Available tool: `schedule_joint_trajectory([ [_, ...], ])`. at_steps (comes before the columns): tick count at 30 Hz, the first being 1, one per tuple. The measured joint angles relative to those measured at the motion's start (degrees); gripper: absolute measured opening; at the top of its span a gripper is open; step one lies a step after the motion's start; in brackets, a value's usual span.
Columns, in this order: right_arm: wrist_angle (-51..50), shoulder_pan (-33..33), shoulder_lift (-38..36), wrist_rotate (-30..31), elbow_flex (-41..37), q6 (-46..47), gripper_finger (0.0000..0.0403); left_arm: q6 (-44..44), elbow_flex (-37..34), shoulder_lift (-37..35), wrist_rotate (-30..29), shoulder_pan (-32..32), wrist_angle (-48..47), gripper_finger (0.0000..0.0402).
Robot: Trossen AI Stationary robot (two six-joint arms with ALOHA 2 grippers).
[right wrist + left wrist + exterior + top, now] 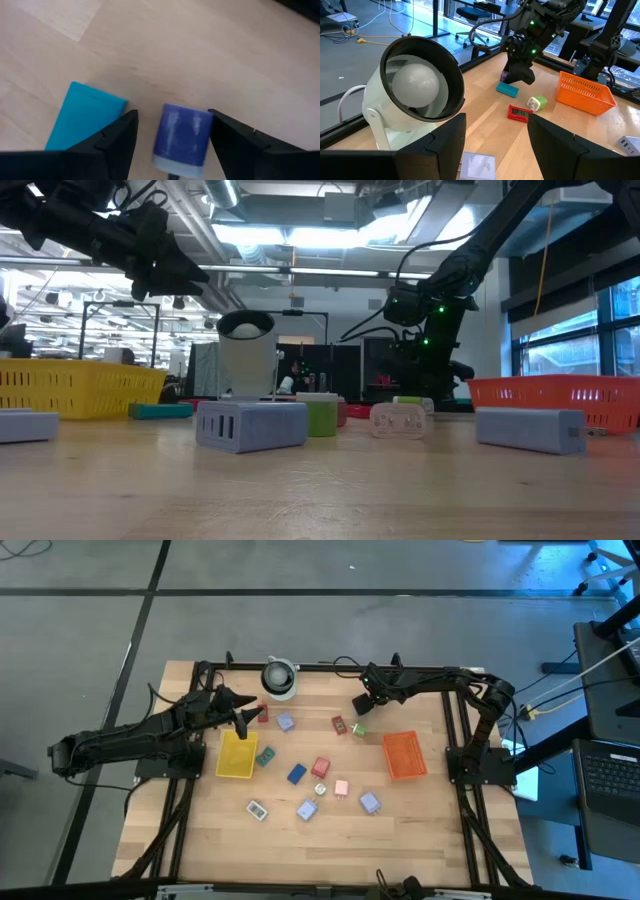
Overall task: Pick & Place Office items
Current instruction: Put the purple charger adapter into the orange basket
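Observation:
Small blocky office items lie scattered on the wooden table: a lavender one [286, 722], a red one [339, 725], a green one [359, 729], and several more nearer the front, such as a blue one [297, 774]. My right gripper [361, 704] points steeply down at the far middle, open, its fingers on either side of a blue-purple piece [182, 135] lying on the wood, with a teal block [85, 120] beside it. My left gripper [245, 720] hovers open and holds nothing, just beyond the far end of the yellow tray [237, 754]. My right gripper stands around the blue-purple piece from above. A gap shows between one finger [120, 137] and the piece. The other finger [225, 137] stands right at the piece's side [207, 131], and I cannot tell whether it touches. The piece lies flat on the table.
An orange tray [404, 754] sits at the right. A white round lamp-like cylinder with a dark rim [420, 80] stands at the far edge, close in front of my left gripper [495, 150]. Bare wood lies along the table's near edge.

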Motion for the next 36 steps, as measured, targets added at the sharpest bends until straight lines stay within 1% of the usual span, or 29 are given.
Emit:
schedule_joint_trajectory([
  [8,-0.2,-0.8,0.0,-0.9,0.0,-0.1,0.0196,0.0,0.0,0.0,0.0,0.0,0.0,0.0209],
  [15,-0.8,-0.8,-0.5,-1.4,0.0,-0.5,0.0136,0.0,0.0,0.0,0.0,0.0,0.1,0.0209],
  [22,-2.8,-0.8,-2.8,-1.4,0.0,-0.9,0.0136,0.0,0.0,-0.6,0.1,0.0,1.9,0.0209],
  [26,-3.5,-0.8,-5.9,-1.3,0.0,-1.6,0.0136,0.0,0.0,-1.5,1.8,0.0,3.3,0.0209],
  [30,-4.2,-0.8,-10.6,-1.5,0.0,-1.7,0.0136,0.0,0.0,-2.8,2.6,0.0,4.1,0.0209],
  [33,-4.6,-0.8,-15.3,-3.4,0.0,-2.0,0.0136,0.1,0.0,-3.9,2.6,0.0,4.2,0.0209],
  [36,-4.8,-0.6,-21.3,-5.5,0.0,-2.7,0.0136,1.0,0.0,-5.4,4.0,0.0,5.1,0.0209],
])
